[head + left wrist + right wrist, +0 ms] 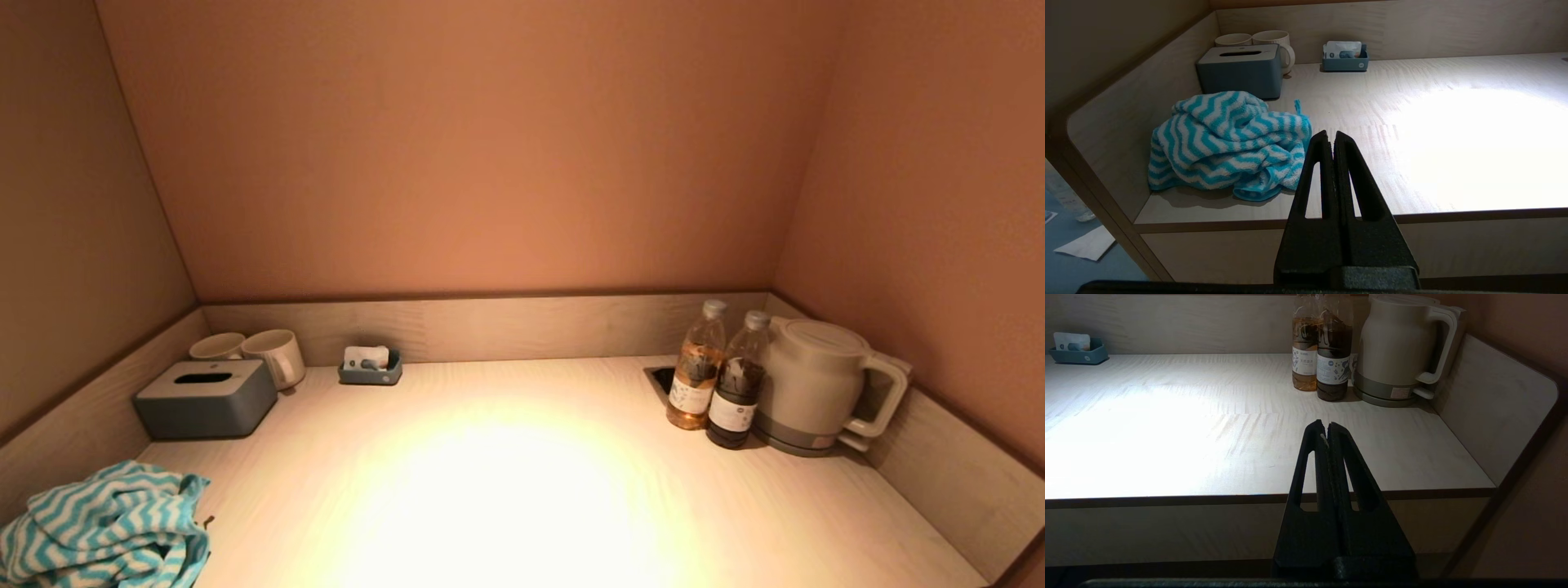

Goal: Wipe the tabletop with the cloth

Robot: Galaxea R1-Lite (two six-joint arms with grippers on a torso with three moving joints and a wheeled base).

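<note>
A crumpled blue-and-white zigzag cloth [102, 527] lies at the front left corner of the pale wooden tabletop [522, 490]; it also shows in the left wrist view [1224, 143]. My left gripper [1331, 136] is shut and empty, held off the table's front edge, a little to the right of the cloth and apart from it. My right gripper [1326, 428] is shut and empty, held off the front edge toward the right side. Neither arm shows in the head view.
A grey tissue box [206, 398] and two white mugs [273, 355] stand at the back left. A small grey tray [371, 367] sits at the back. Two bottles [717, 377] and a white kettle [820, 384] stand at the back right. Low walls rim three sides.
</note>
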